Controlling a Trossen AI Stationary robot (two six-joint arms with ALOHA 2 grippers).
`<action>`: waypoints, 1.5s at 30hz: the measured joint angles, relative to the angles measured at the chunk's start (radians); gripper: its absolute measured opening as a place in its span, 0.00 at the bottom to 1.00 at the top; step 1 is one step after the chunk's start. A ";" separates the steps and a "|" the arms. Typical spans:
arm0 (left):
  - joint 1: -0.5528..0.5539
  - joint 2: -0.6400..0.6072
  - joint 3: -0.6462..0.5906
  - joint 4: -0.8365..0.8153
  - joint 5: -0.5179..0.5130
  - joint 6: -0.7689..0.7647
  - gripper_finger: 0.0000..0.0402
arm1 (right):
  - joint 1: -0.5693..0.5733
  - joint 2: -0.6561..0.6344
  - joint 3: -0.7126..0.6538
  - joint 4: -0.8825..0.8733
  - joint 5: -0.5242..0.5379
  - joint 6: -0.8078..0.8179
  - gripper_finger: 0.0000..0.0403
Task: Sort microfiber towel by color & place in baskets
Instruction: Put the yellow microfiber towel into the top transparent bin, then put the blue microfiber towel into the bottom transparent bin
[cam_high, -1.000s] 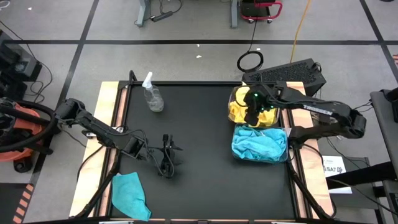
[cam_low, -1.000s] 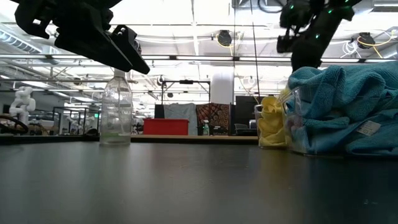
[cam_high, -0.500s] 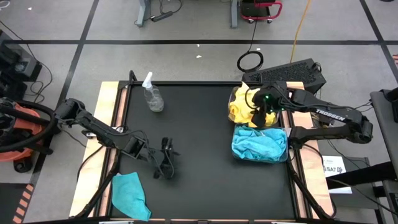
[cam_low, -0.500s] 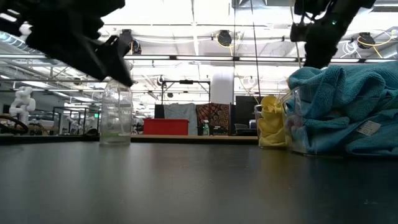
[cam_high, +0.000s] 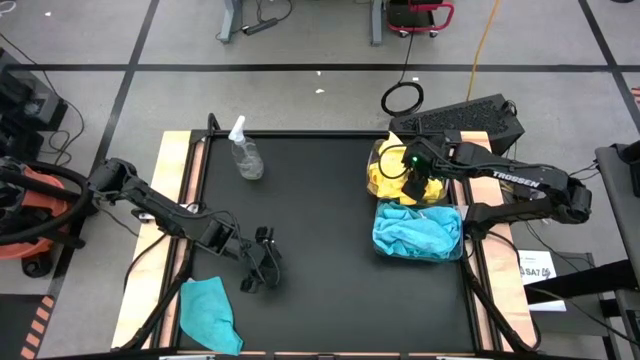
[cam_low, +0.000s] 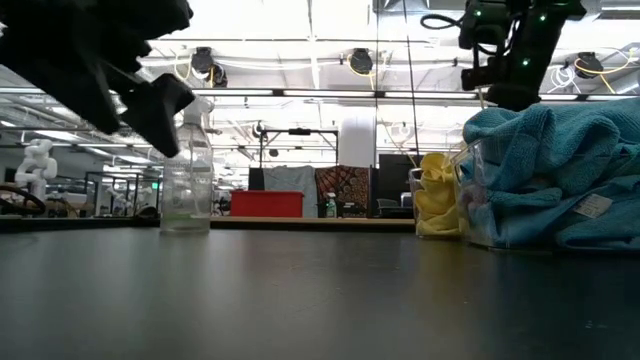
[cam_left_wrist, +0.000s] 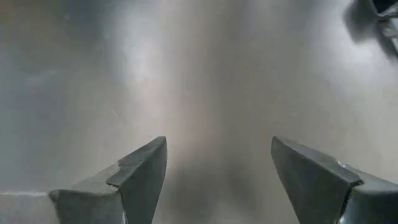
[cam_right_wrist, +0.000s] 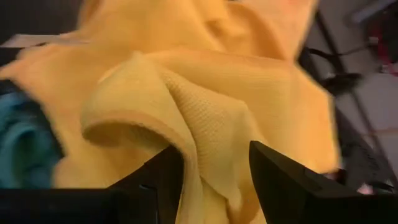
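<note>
From above, a black surface stands on a grey tiled floor, with a clear spray bottle near its far left corner. Two baskets sit at the right edge: the far one holds yellow towels, the near one is heaped with teal towels. A loose teal towel lies at the near left corner, just beside and nearer the front than the left claw. The right claw hangs over the yellow basket. Since a second ago the left claw has swung toward the loose towel, while the right claw has shifted a little sideways over the yellow heap

At table height, against a bright workshop hall, the spray bottle stands left, the yellow towels and teal heap right. The left claw hovers above the surface; the right claw hangs above the baskets

In the left wrist view the left claw has its fingers spread wide over bare surface, holding nothing

In the right wrist view the right claw is partly open, with a fold of yellow towel draped between its fingers; whether it grips the cloth I cannot tell
</note>
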 joint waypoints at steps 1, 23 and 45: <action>-0.005 0.000 0.000 -0.006 0.012 -0.010 0.73 | 0.000 0.003 0.000 0.000 -0.022 -0.006 0.42; -0.268 0.000 0.001 -0.329 0.324 -0.469 0.73 | 0.000 -0.223 0.000 0.009 -0.290 -0.024 0.82; -0.611 0.093 0.002 -0.267 0.094 -0.890 0.66 | 0.000 -0.318 0.000 0.109 -0.305 -0.042 0.85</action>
